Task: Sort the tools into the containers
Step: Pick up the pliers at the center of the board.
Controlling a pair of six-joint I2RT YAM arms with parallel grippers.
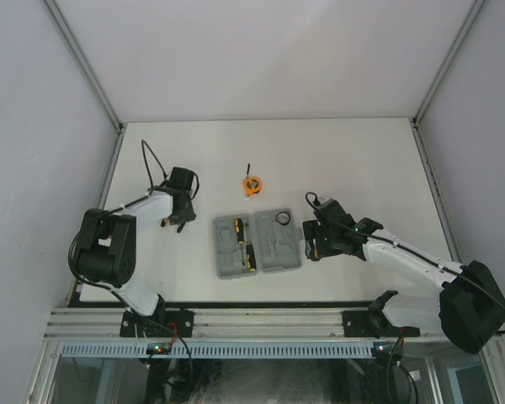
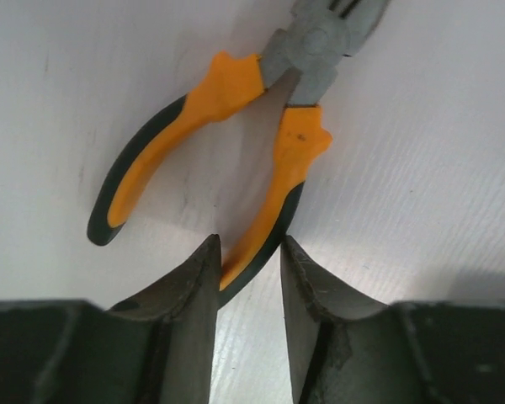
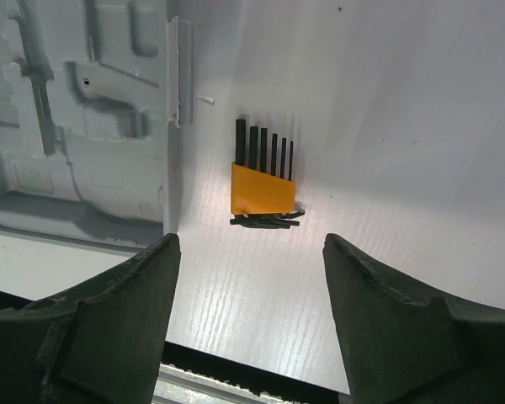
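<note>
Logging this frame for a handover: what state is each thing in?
case: open, flat
pliers: on table, handles spread
bit set: on table, ungrasped
tape measure: on table, outside case
screwdrivers: in case's left half
ring: in case's right half
left tool: straddles one pliers handle; grip unclear
right tool: open, empty

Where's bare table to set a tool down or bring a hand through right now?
Free: the far strip between the tape measure and the back wall, and the far-right corner beyond the right arm. Crowded: both flanks of the case, with the pliers at the left fingers and the bit set ahead of the right fingers.
</note>
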